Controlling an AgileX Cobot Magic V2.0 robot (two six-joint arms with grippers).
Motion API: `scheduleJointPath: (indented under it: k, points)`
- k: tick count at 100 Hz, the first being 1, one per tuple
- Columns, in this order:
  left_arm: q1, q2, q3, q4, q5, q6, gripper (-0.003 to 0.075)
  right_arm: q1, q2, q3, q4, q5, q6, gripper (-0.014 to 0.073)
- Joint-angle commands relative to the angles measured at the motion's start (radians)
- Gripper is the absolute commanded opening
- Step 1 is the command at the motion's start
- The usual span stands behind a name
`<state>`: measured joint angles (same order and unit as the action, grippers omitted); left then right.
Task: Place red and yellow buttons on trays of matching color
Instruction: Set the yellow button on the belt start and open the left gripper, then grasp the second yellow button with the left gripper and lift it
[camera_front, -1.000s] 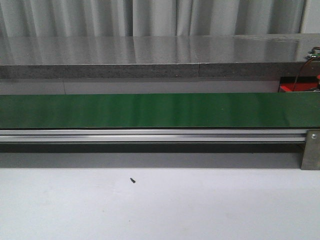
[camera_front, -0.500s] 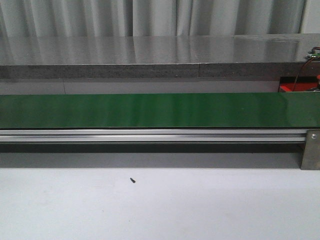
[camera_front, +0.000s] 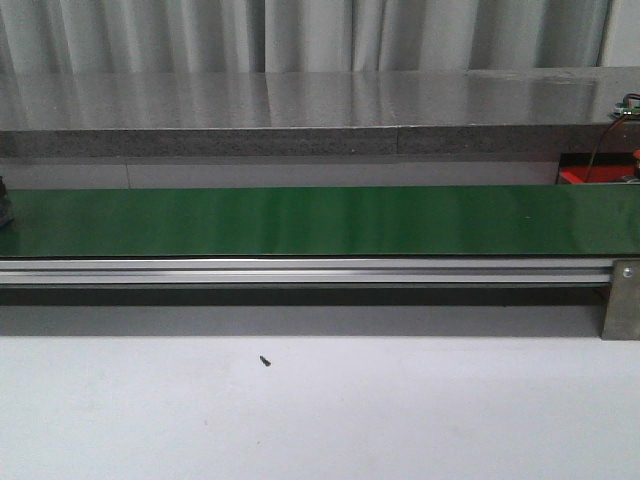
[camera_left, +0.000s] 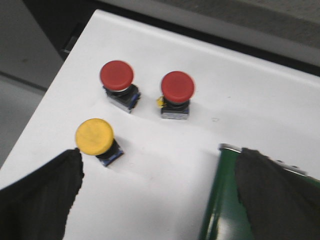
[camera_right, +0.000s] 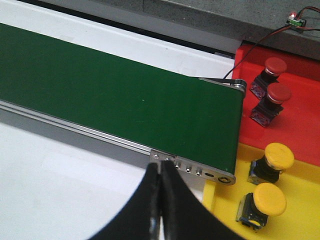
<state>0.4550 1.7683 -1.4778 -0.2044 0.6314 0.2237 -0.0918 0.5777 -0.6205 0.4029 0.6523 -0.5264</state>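
Note:
In the left wrist view, two red buttons (camera_left: 116, 76) (camera_left: 177, 86) and one yellow button (camera_left: 94, 136) stand on a white table surface. My left gripper (camera_left: 157, 200) hovers open above them with nothing between its fingers. One finger (camera_left: 40, 195) is close beside the yellow button. In the right wrist view, the red tray (camera_right: 300, 130) holds two red buttons (camera_right: 275, 66) (camera_right: 279, 93). The yellow tray (camera_right: 305, 210) holds two yellow buttons (camera_right: 279, 155) (camera_right: 270, 198). My right gripper (camera_right: 160, 167) is shut and empty, above the belt's rail near the trays.
A long green conveyor belt (camera_front: 300, 220) with an aluminium rail (camera_front: 300, 270) crosses the table. Its end roller (camera_left: 225, 200) lies under my left gripper's other finger. A small black screw (camera_front: 265, 360) lies on the white table. A grey counter (camera_front: 300, 110) runs behind.
The dark base of a button has come into the front view at the far left edge, on the belt. Nothing else has moved.

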Motion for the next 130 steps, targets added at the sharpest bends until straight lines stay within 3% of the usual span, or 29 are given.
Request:
scheduleJointPath:
  k: [1, 67, 106, 118, 130]
  points:
    - [0.033, 0.013, -0.076, 0.001, -0.017, 0.000, 0.0600, -0.002, -0.002, -0.023, 0.020, -0.067, -0.002, -0.0068]
    - [0.070, 0.307, -0.297, 0.068, -0.004, 0.000, 0.0600, -0.002, -0.002, -0.023, 0.020, -0.067, -0.002, -0.0068]
    - [0.066, 0.378, -0.313, 0.060, -0.021, 0.000, 0.0597, -0.002, -0.002, -0.023, 0.020, -0.067, -0.002, -0.0068]
    - [0.066, 0.382, -0.313, 0.060, -0.025, 0.000, 0.0553, -0.002, -0.002, -0.023, 0.020, -0.067, -0.002, -0.0068]
    - [0.066, 0.382, -0.313, 0.060, -0.038, 0.000, 0.0459, -0.002, -0.002, -0.023, 0.020, -0.067, -0.002, -0.0068]
